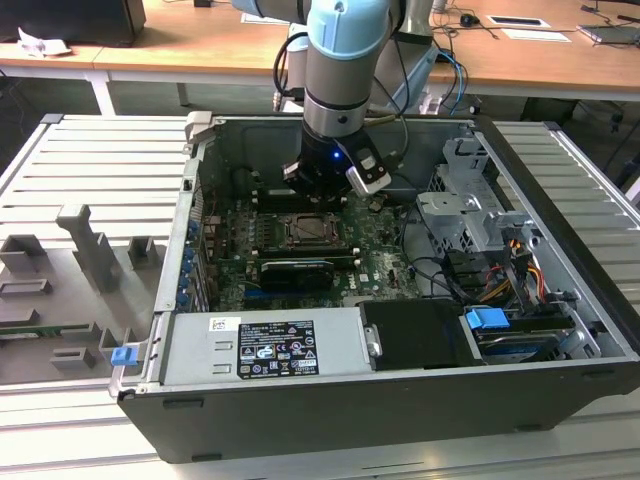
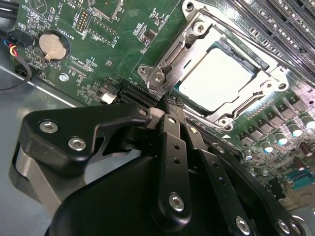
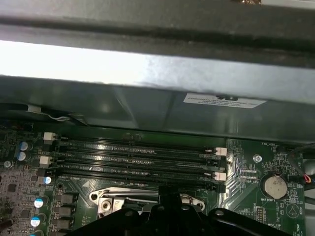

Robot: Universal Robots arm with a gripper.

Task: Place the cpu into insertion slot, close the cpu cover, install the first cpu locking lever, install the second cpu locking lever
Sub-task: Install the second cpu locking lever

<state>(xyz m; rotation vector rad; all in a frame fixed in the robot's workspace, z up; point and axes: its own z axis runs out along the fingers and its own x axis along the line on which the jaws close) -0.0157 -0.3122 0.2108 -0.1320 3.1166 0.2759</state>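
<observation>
In the second wrist view, the pale silver-topped square cpu (image 2: 216, 78) lies flat in the square black-and-metal insertion slot (image 2: 275, 81) at the upper right of the frame. The thin silver metal cpu cover (image 2: 194, 37) with its square window is folded down around it. The black gripper (image 2: 170, 105) fills the lower half of that frame. Its fingers (image 2: 172, 142) are drawn together into one narrow tip. That tip touches or sits just beside the silver hinge and lever end (image 2: 160, 78) at the socket's near corner; which of the two cannot be told.

In the exterior view the gripper (image 1: 320, 190) hangs inside the open dark grey computer case (image 1: 400, 400), over the green motherboard (image 1: 375, 255), just above the socket (image 1: 305, 232) near the frame's centre.

The step in hand looks like seating a locking lever. To do it well, the closed tip should press on the lever bar alone and stay clear of the chip's top. It should also avoid the long black memory slots (image 3: 133, 155).
</observation>
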